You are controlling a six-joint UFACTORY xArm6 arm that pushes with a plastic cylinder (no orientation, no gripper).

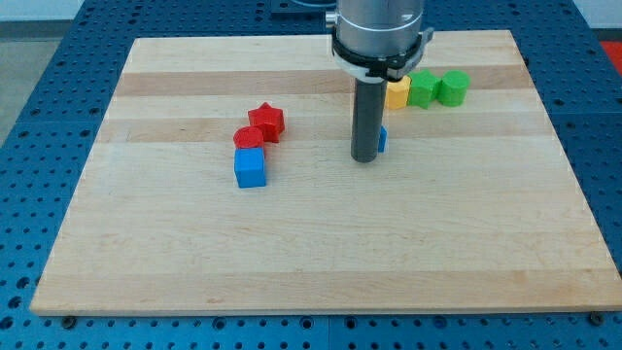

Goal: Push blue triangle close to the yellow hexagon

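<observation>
On the pale wooden worktop, going from the left, I see a blue cube-shaped block left of centre. Touching its far side is a red rounded block whose exact shape I cannot make out, and pressed against that one's far right is a red star-shaped block.

Near the middle my dark rod stands upright, and my tip rests on the worktop. There is no gripper on this arm, so nothing opens or clamps; the rod simply ends at the tip. Just beside the tip's right, touching or nearly so, a small sliver of the blue triangle block shows, mostly hidden behind the rod.

Farther back and slightly right sits the yellow hexagon block, partly covered by the arm's housing, a short way from the blue triangle. To its right, in a row, are a green block and another green block, touching each other.
</observation>
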